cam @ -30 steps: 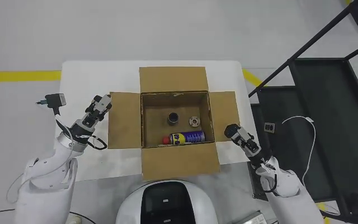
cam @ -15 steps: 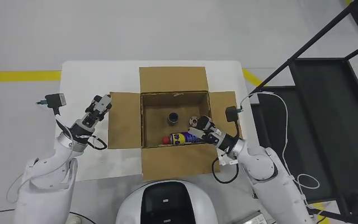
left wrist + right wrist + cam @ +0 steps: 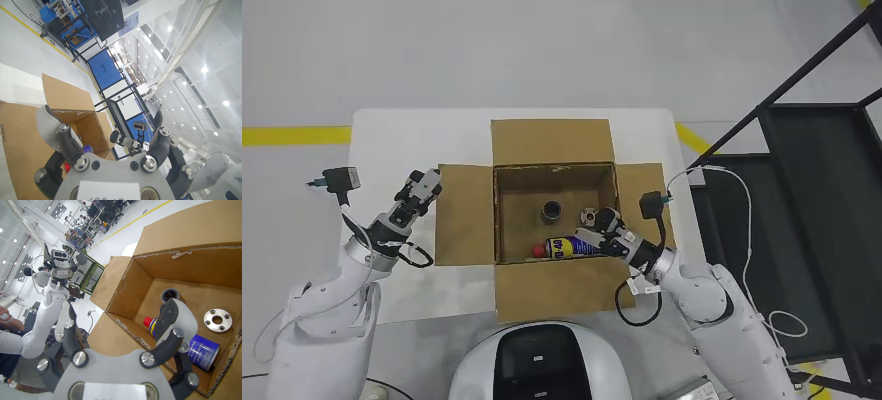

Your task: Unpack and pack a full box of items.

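- Cardboard box [image 3: 552, 128] stands open in the middle of the white table [image 3: 392, 140] in the top view, its four flaps folded out flat.
- On the box floor a spray can [image 3: 577, 244] lies on its side along the wall nearest the robot, red cap toward the left arm. A dark ring [image 3: 552, 211] and a metal disc [image 3: 588, 214] sit farther in, side by side but apart.
- The right claw [image 3: 604, 228] is over the box, above the can's blue end and just beside the disc. The left claw [image 3: 428, 183] hangs outside the box, just beside the outer edge of the left flap.
- Left wrist view: the left claw [image 3: 102, 113] is spread wide with nothing between its fingers. Past it is the open top of the box, and across the box the right claw.
- Right wrist view: the right claw [image 3: 120, 306] is spread wide too and holds nothing. One finger [image 3: 168, 317] overlaps the can [image 3: 202, 351] near its red cap; whether it touches cannot be told. The disc [image 3: 217, 320] lies flat beside the can, and the ring [image 3: 169, 294] stands just beyond the fingertip.
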Controlling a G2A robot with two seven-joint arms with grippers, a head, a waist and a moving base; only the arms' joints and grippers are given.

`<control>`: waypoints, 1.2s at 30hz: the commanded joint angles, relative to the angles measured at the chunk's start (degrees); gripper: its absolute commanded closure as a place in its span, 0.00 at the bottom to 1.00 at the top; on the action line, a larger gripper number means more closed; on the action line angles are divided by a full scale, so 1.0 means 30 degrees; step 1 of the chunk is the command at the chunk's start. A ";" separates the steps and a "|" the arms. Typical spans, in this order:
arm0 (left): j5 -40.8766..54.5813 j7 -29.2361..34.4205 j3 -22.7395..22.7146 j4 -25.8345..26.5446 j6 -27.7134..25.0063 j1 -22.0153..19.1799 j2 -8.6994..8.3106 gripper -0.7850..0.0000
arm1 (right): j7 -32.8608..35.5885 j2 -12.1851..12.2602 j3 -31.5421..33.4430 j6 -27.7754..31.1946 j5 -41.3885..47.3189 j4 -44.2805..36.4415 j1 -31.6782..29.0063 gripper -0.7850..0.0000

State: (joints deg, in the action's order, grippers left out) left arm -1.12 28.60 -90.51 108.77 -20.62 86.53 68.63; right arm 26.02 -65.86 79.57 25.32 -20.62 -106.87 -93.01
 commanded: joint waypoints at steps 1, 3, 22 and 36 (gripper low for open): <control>0.0000 -0.0002 -0.0001 0.0000 0.0000 0.0001 0.0000 0.00 | 0.0536 0.0015 -0.0115 -0.0715 -0.0648 -0.0104 0.0717 0.00; 0.0000 -0.0002 -0.0001 0.0000 0.0000 0.0001 0.0000 0.00 | 0.1000 -0.0011 -0.0583 -0.1507 -0.1921 -0.0231 0.1813 0.00; 0.0000 -0.0002 -0.0001 0.0000 0.0000 0.0001 0.0000 0.00 | 0.3729 -0.0706 -0.6311 -0.4953 -0.9904 0.2968 0.8393 0.00; 0.0000 -0.0002 -0.0001 0.0000 0.0000 0.0001 0.0000 0.00 | 0.4830 -0.1025 -0.8016 -0.5951 -1.2910 0.4308 1.0101 0.00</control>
State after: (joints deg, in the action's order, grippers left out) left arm -1.12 28.60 -90.51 108.77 -20.62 86.53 68.63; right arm 39.70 -68.74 56.78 7.60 -57.20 -95.00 -63.82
